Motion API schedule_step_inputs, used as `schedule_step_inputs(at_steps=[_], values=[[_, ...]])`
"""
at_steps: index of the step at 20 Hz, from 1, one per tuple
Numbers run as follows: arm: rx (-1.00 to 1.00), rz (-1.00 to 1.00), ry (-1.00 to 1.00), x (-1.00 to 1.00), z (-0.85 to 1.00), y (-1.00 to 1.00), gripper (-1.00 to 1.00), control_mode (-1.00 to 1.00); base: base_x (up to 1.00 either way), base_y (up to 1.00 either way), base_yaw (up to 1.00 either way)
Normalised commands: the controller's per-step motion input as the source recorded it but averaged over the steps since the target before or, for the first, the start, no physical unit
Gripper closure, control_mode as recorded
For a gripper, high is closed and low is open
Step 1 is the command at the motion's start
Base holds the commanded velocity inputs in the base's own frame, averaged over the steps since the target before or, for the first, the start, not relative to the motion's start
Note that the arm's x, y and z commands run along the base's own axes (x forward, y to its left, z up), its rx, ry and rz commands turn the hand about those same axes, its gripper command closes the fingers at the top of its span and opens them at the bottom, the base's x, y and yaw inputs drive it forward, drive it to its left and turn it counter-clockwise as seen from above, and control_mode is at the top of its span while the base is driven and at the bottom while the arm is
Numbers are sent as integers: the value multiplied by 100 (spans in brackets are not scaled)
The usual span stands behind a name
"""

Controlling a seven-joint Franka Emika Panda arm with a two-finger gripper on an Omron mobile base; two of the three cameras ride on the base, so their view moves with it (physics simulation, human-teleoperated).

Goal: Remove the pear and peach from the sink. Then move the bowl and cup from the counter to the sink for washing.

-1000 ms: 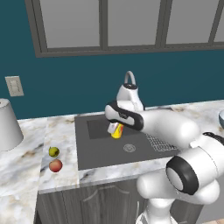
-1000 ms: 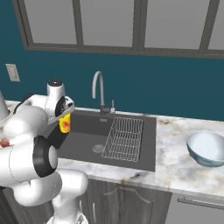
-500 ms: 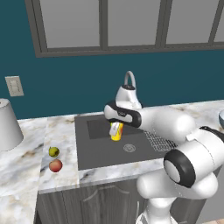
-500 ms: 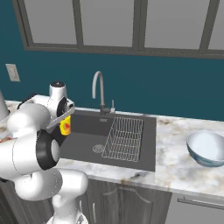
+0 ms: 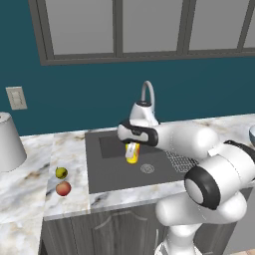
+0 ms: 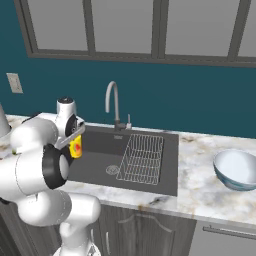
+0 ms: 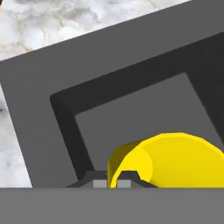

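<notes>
My gripper (image 5: 132, 147) is shut on the yellow cup (image 5: 132, 153), holding it over the left half of the dark sink (image 5: 109, 172). From the right base the cup (image 6: 75, 148) shows its red mark, just above the sink (image 6: 100, 150) floor. The hand view has the cup (image 7: 175, 159) lying along the fingers, its rim by the fingertips (image 7: 124, 178), above a corner of the sink (image 7: 131, 113). The pear (image 5: 61, 173) and the peach (image 5: 63, 189) rest on the counter (image 5: 30, 191) left of the sink. The bowl (image 6: 236, 169) sits on the counter (image 6: 200, 185) at the right.
A wire rack (image 6: 142, 157) fills the sink's right side, beside the round drain (image 6: 113, 170). The curved faucet (image 6: 114, 102) stands at the back rim. A large grey-white conical vessel (image 5: 10, 142) stands on the far left counter.
The gripper has sunk slightly with the cup, closer to the sink floor. The fruit and the bowl have not moved.
</notes>
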Motion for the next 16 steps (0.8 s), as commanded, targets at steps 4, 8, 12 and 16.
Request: schedule_step_inputs(at_steps=[4,8,12,16], values=[[-2,0,0,2,-19,0,100,-100,0,0,0],[-2,1,0,1,-20,0,100,-100,0,0,0],[-2,0,0,0,-23,0,100,-100,0,0,0],[0,0,0,3,-20,1,100,-100,0,0,0]])
